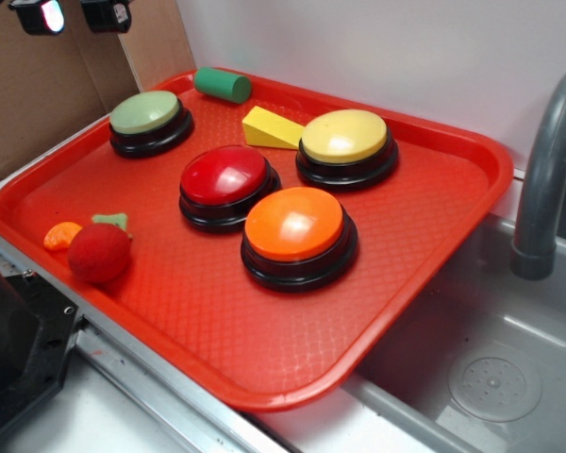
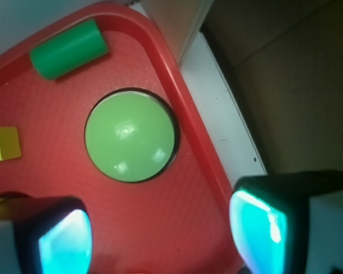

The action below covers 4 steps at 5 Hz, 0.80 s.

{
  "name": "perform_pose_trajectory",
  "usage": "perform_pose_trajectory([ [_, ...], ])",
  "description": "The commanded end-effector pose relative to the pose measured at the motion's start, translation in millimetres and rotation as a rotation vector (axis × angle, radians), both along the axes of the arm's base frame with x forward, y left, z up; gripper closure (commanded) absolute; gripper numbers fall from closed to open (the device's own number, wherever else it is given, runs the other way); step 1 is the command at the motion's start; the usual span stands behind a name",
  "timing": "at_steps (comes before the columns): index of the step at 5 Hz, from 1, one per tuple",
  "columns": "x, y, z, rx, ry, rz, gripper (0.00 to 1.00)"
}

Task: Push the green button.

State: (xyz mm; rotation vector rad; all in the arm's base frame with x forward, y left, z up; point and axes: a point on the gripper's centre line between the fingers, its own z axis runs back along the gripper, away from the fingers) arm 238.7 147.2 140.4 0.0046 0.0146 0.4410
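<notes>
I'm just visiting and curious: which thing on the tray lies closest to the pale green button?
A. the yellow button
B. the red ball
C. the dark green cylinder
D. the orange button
C: the dark green cylinder lies just beyond the green button at the tray's far edge.

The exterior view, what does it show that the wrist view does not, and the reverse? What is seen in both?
Only the exterior view shows the red button, the orange button, the yellow button, the red ball and the grey faucet.

Both views show the fingers, spread apart and holding nothing, above the tray's edge.

Both show the green button, the dark green cylinder, the yellow wedge and the red tray.
</notes>
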Motion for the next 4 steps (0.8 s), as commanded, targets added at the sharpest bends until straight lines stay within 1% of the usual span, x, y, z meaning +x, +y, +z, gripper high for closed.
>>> perform_pose_trajectory([
  [1, 0.4, -5.6, 27.3, 0.102, -0.118, 0.034, 0.0],
  [3, 2.3, -1.4, 30.4, 0.079, -0.121, 0.019, 0.0],
  [4, 4.3, 0.1, 28.5, 0.084, -0.125, 0.032, 0.0],
])
